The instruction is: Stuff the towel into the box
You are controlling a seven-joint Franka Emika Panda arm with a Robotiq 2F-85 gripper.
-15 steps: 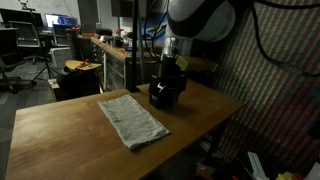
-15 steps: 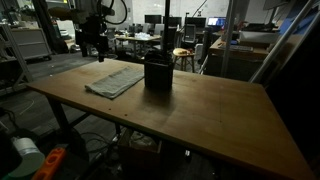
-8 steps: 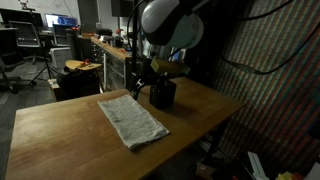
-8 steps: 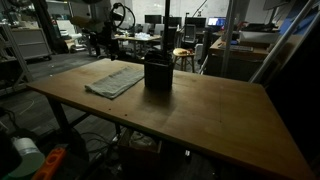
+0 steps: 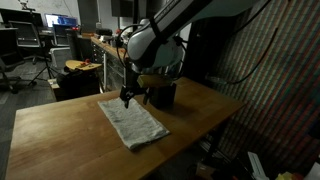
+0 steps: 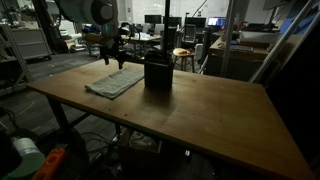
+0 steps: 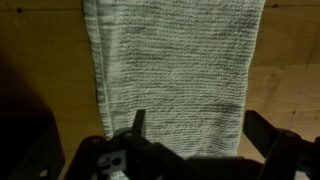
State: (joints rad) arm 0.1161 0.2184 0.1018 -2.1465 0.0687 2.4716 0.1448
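Pale grey-white cloth is lying flat on the wooden table: the towel is stretching out just beside the box, with its nearest short end lying close to the box's foot and the rest running away from it. Nothing of the towel is sitting inside the box. The black box is standing upright, and in an exterior view it is showing as a dark block beside the towel. The gripper is hanging over the towel end closest to the box, near the box's side and apart from it. In the wrist view its two fingers are standing wide apart with nothing between them, the gripper looking straight down at the textured towel.
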